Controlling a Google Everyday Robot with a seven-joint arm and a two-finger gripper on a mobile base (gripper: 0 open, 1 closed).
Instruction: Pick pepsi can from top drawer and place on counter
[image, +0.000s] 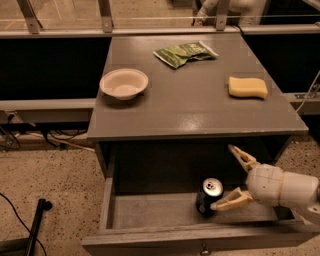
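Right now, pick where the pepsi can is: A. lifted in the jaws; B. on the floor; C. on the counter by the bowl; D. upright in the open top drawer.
D: the pepsi can stands in the top drawer, the gripper just right of it, jaws open.

My cream two-finger gripper (222, 176), in the weathered grey wooden top drawer (150, 212) below the front edge, is beside the dark blue, silver-topped pepsi can (208, 196), under the matte grey counter (190, 105) bearing a round white bowl (124, 83), a crinkled green packet (184, 53) and a yellow sponge (247, 87).

arm (295, 191): enters low from right edge | gripper (222, 176): pointing left | jaws: spread wide apart
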